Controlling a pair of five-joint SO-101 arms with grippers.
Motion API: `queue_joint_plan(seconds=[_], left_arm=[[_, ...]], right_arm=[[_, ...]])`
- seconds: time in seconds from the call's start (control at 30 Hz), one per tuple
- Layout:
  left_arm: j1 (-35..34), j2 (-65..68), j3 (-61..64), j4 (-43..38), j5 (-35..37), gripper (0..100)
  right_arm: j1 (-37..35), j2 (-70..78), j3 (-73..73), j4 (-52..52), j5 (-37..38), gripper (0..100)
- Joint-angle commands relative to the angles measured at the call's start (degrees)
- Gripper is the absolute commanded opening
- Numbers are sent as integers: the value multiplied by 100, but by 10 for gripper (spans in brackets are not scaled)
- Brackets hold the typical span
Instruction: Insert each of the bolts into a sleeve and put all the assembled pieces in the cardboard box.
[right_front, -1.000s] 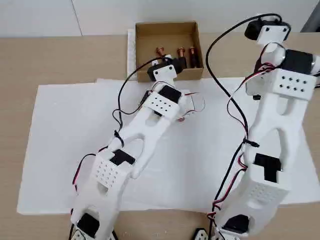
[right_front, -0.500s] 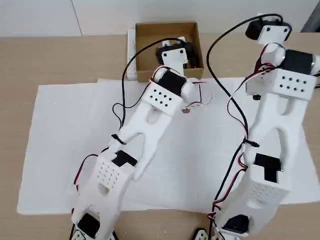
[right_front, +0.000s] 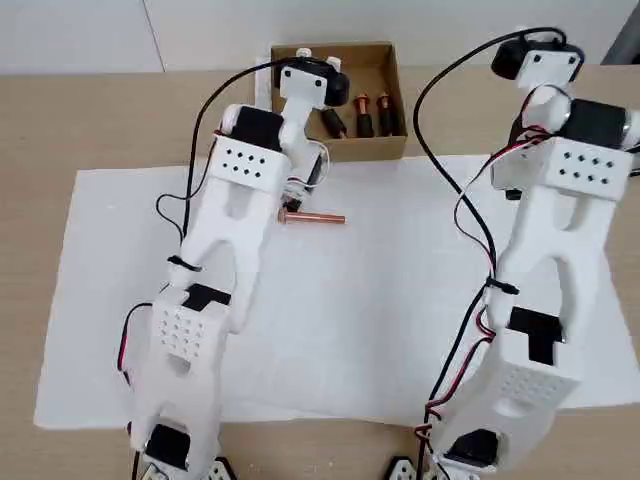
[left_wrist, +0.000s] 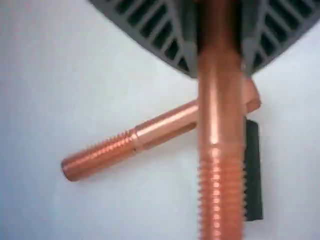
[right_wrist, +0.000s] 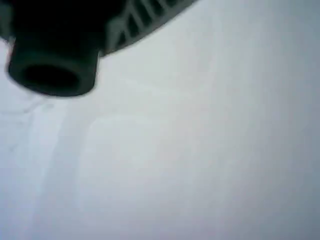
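My left gripper is shut on a copper bolt that points down at the white sheet. In the high view this gripper hangs just in front of the cardboard box. A second copper bolt lies flat on the sheet beside it, also visible from the left wrist. A narrow black piece shows behind the held bolt. My right gripper is shut on a black sleeve, open end down over the sheet. Three bolts in black sleeves lie in the box.
A white sheet covers the middle of the wooden table. The right arm stands over the sheet's right side, with black cables looping between the arms near the box.
The left arm has swung left, uncovering the bolt lying on the sheet. The right arm has not moved.
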Motion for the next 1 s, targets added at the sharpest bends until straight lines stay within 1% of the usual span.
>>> queue_joint_plan(seconds=[0.0, 0.07, 0.23, 0.37, 0.43, 0.5, 0.57, 0.73, 0.8, 0.9, 0.97], left_arm=[[18, -1407, 391, 123, -334, 6], [26, -1987, 927, 123, -466, 6], [44, -3314, 2782, 123, -800, 6], [53, -4185, 4207, 114, -1521, 6], [35, -4510, 4822, 105, -2075, 6], [35, -4721, 5314, 97, -2664, 6], [35, -4765, 5666, -18, -3077, 6], [-105, -4765, 6448, -826, -3429, 6], [-158, -4765, 6809, -1108, -3692, 6], [-220, -4765, 7292, -1495, -4396, 6], [-237, -4765, 7574, -1688, -5073, 6]], right_arm=[[31, -444, -26, 31, -44, 4], [22, -444, -26, 31, -44, 4], [-145, -444, -35, 31, -53, 4], [-259, -444, -35, 31, -53, 4], [-303, -444, -35, 31, -53, 4], [-374, -444, -35, 31, -88, 4], [-426, -444, -35, 31, -149, 4], [-514, -453, -35, 31, -158, 4], [-541, -462, -35, 31, -158, 4], [-593, -549, -35, 31, -149, 4], [-611, -743, -35, 31, -149, 4]])
